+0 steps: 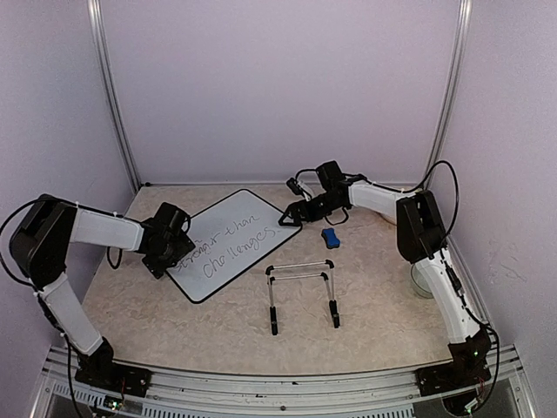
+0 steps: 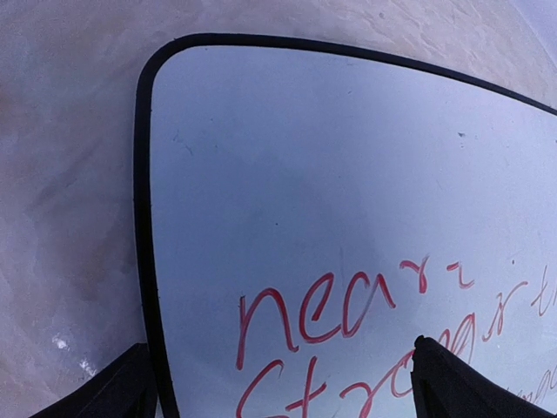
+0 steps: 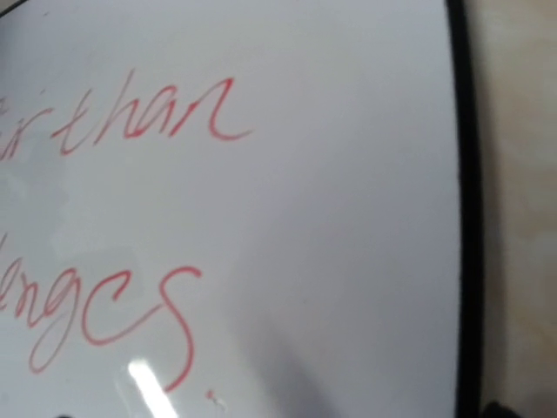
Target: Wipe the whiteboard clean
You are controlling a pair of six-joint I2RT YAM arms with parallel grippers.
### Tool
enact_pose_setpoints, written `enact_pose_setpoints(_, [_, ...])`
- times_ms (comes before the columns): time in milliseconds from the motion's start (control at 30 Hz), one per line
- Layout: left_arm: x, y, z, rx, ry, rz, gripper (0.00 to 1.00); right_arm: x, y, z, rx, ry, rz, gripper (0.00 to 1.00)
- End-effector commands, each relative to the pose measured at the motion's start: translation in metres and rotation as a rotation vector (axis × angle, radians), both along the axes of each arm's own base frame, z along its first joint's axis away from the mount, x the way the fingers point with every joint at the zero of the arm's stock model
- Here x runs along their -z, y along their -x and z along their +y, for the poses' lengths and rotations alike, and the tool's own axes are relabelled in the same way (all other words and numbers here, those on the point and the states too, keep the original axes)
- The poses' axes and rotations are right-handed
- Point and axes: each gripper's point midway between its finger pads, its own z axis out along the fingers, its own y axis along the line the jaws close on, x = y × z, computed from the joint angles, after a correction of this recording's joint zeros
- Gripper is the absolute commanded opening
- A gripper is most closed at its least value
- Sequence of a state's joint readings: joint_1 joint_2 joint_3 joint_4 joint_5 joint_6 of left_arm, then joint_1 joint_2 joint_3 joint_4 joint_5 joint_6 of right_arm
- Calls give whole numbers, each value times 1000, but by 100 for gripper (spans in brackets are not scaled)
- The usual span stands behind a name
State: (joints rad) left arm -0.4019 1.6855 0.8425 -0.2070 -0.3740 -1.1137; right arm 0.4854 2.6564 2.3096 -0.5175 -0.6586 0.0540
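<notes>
Left gripper (image 1: 172, 252): open wide, holding nothing; it hovers at the left corner of the board (image 1: 235, 246), with one finger (image 2: 129, 387) over the table (image 1: 374, 322) outside the frame and the other over the white surface.
Right gripper (image 1: 290, 215): jaws spread, nothing between them; it sits at the board's far-right corner, and contact cannot be told.
Board: lies flat on the table, turned diagonally, left of centre, between the two grippers.
Writing (image 3: 152, 117): red handwriting in lines across the board; the far-left part is bare.
Eraser (image 1: 330, 237): small blue block on the table, just right of the board, not touching it, near the right gripper.
Stand (image 1: 302, 292): silver metal rods with black ends, upright, near-right of the board, apart from it.
</notes>
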Motion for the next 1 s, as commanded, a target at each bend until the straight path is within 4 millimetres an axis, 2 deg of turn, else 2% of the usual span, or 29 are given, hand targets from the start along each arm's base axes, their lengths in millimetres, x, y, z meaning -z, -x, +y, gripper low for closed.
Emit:
enact_pose_setpoints(0, [-5,-29,-33,117,80,-54,99,-10,52,11,-108,-46,123,100])
enact_pose_setpoints(133, [-6,-31,-43,158,126,-86,99,-25,76,11,-136,-49,127,100])
enact_pose_setpoints(233, [-12,-34,-48,191,133,-110,99,-23,95,5,-135,-32,144,100])
enact_pose_setpoints(333, [-19,-38,-52,220,135,-135,99,-26,100,-3,-103,-21,131,100])
enact_pose_setpoints(600, [-41,-52,-62,282,140,-212,99,-60,95,-1,-68,-73,98,100])
enact_pose_setpoints(800, [-40,-50,-61,279,144,-203,99,-89,89,8,-71,-144,82,100])
enact_pose_setpoints(867, [-34,-46,-55,262,134,-181,99,-88,81,4,-29,-104,55,100])
enact_pose_setpoints(967, [-26,-38,-43,224,125,-153,99,-73,57,-11,63,-1,23,100])
